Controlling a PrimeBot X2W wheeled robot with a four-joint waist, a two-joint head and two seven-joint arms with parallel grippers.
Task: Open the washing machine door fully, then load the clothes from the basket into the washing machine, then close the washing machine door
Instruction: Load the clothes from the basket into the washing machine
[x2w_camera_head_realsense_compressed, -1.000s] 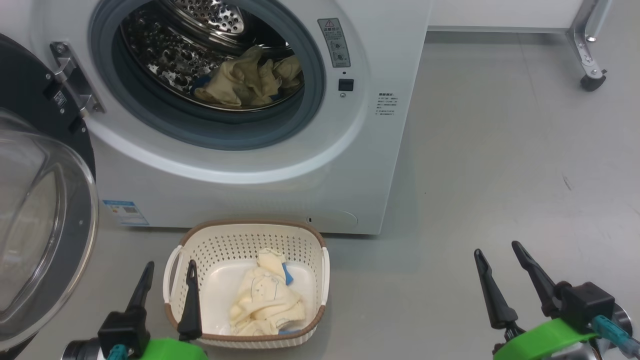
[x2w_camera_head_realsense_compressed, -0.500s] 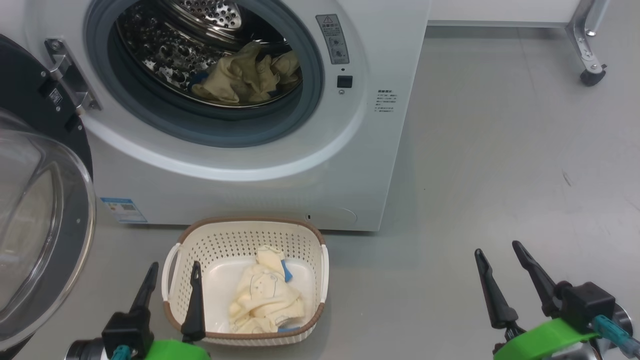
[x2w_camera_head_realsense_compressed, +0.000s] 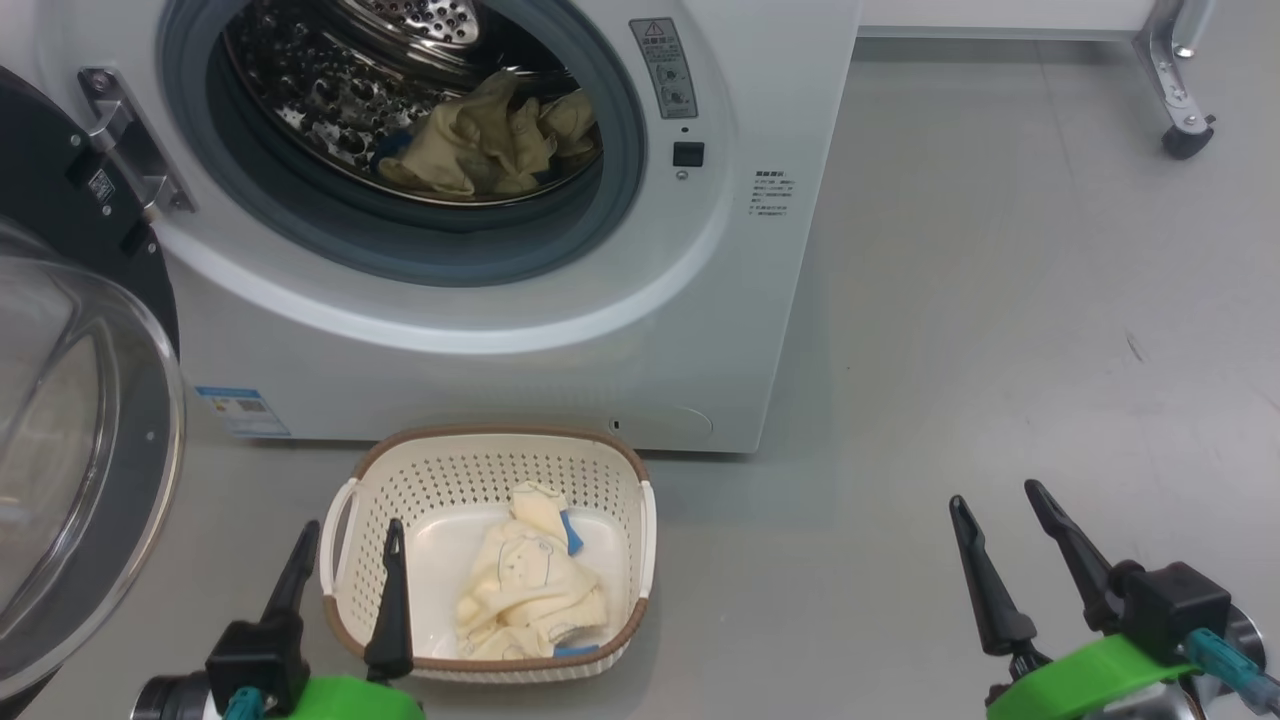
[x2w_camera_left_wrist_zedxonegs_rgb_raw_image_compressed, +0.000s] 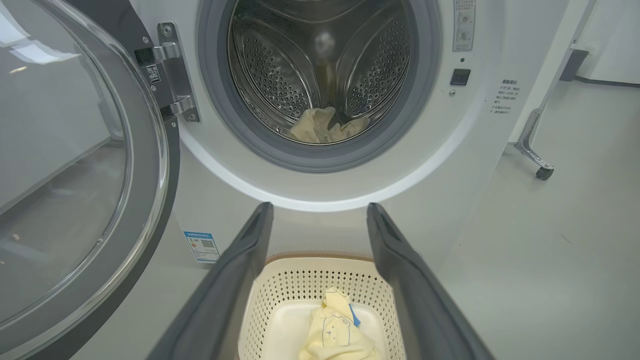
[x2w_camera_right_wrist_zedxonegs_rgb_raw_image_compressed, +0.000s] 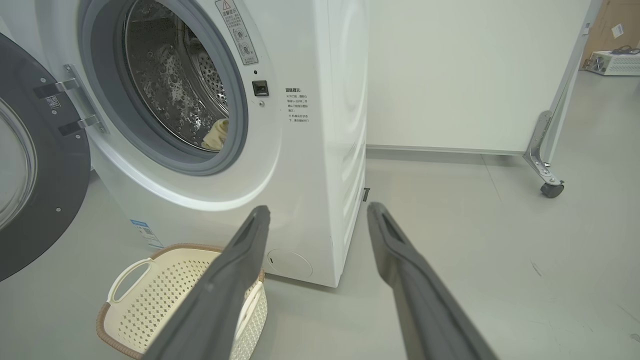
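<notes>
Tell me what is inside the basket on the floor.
The basket holds the clothes, a crumpled cream-yellow bundle with blue patches, lying on its white base; the base's left part is bare. Anything beneath the bundle is covered and cannot be seen.

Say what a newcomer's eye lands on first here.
The washing machine dominates the head view's upper left, door swung wide at the left, a cream garment lying in its drum. On the floor before it sits the basket holding cream clothes, the open left gripper at its near-left corner, the open right gripper off to the right.
</notes>
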